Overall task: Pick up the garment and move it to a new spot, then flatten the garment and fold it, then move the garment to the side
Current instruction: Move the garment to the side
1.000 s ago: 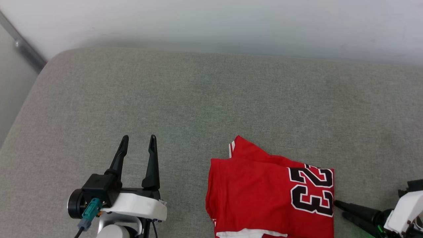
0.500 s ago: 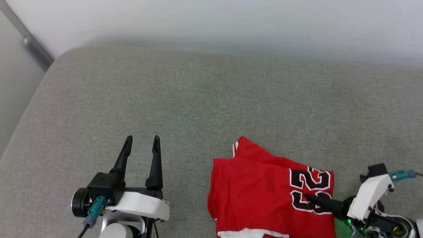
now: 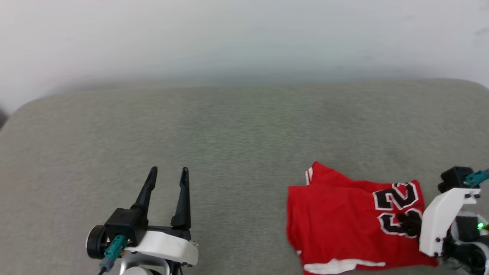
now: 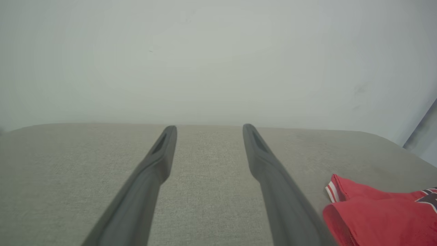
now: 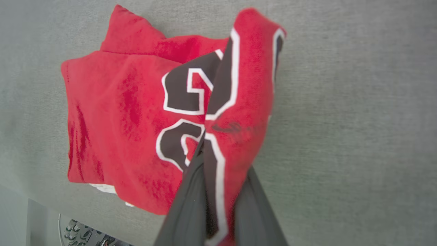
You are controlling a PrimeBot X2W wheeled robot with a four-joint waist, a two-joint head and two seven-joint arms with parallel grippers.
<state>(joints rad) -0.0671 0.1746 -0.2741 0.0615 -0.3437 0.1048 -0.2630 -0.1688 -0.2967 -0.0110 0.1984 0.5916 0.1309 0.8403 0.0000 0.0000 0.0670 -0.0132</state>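
The garment (image 3: 344,221), a red jersey with a dark white-outlined number, lies folded on the grey cushion at the lower right of the head view. My right gripper (image 3: 409,224) reaches in from the right and is shut on the numbered edge. In the right wrist view that edge of the garment (image 5: 119,112) is pinched up between the two dark fingers (image 5: 191,205) of my right gripper (image 5: 213,143). My left gripper (image 3: 168,171) stands open at the lower left, well apart from the cloth. The left wrist view shows the left gripper (image 4: 209,128) with nothing in it and the garment (image 4: 375,212) at the lower right.
A wide grey cushioned surface (image 3: 229,133) runs back to a pale wall (image 3: 244,34). Its rounded corner (image 3: 473,86) shows at the far right. Dark robot hardware (image 5: 85,235) shows beyond the cushion's edge in the right wrist view.
The head camera has moved, shifting the whole picture. My right gripper came in from the right over the number and shut on the garment's edge. The left gripper stays open.
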